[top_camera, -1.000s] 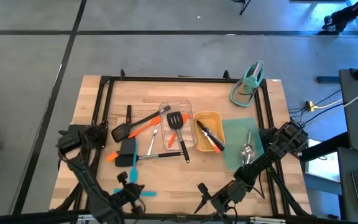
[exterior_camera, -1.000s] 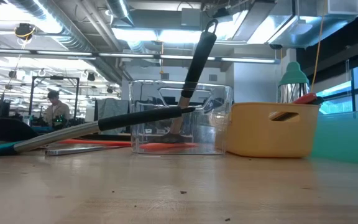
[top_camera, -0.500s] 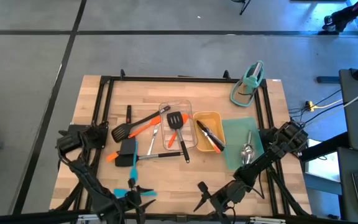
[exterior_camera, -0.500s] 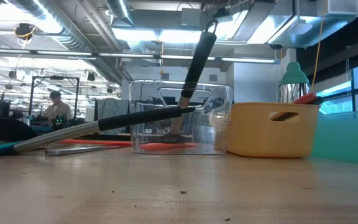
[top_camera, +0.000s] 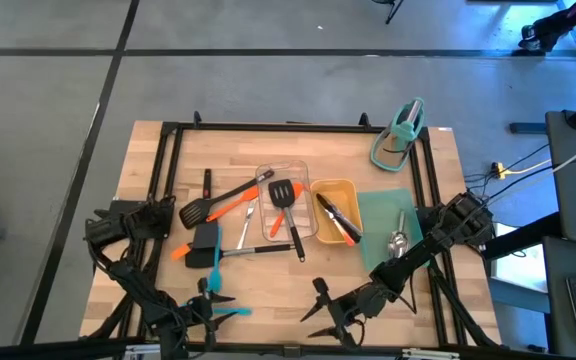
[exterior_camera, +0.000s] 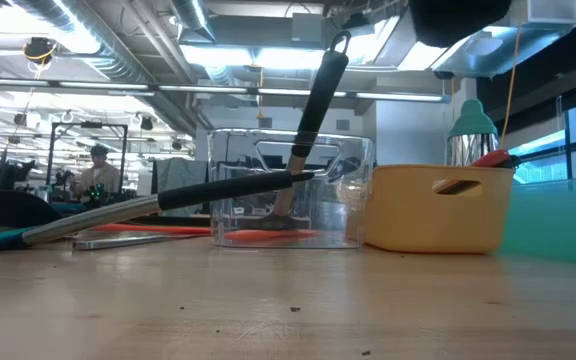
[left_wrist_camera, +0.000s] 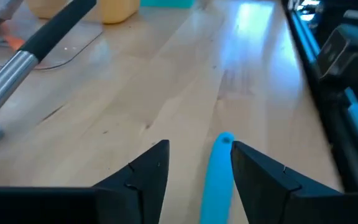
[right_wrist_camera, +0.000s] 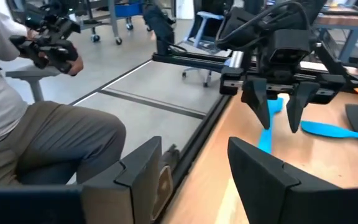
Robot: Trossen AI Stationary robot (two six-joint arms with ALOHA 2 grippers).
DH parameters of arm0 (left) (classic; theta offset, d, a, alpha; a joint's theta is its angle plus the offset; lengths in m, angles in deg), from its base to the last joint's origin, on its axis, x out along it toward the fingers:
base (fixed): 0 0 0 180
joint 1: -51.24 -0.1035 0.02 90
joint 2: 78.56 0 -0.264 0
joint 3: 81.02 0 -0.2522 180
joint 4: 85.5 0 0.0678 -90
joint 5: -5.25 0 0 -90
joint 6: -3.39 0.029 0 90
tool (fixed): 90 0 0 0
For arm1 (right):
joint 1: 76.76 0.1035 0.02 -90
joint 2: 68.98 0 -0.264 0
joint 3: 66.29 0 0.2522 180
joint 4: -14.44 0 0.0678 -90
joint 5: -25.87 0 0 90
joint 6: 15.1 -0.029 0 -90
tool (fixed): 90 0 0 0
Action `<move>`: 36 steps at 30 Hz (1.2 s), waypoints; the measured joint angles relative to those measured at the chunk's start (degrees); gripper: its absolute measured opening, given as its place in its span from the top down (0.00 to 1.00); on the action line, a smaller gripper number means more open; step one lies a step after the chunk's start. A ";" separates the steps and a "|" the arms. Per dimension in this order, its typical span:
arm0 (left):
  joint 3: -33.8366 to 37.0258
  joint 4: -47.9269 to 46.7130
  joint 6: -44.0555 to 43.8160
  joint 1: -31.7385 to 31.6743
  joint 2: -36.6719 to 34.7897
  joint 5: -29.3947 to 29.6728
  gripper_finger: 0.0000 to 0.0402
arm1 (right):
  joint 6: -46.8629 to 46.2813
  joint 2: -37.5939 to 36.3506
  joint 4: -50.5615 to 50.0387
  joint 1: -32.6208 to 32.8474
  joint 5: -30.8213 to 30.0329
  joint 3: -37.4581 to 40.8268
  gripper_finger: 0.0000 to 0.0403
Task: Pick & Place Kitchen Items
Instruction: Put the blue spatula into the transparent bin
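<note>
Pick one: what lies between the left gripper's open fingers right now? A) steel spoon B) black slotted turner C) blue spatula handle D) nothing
C: in the left wrist view the blue spatula handle lies on the wood between the spread fingers of the left gripper; whether they touch it can't be told.

A light wooden table (top_camera: 268, 150) carries a clear plastic rectangular tray (top_camera: 281, 175), a yellow rectangular tray (top_camera: 351, 190) just beside it, a teal mat (top_camera: 376, 215) and a teal stand-like object (top_camera: 400, 132). 1 seated person (right_wrist_camera: 30, 124), perhaps holding a controller, sits beyond.
</note>
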 joint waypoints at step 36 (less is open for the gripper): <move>5.77 20.91 8.32 -2.37 8.11 -4.89 0.72 | -3.56 0.00 -2.34 -3.99 0.00 0.02 0.53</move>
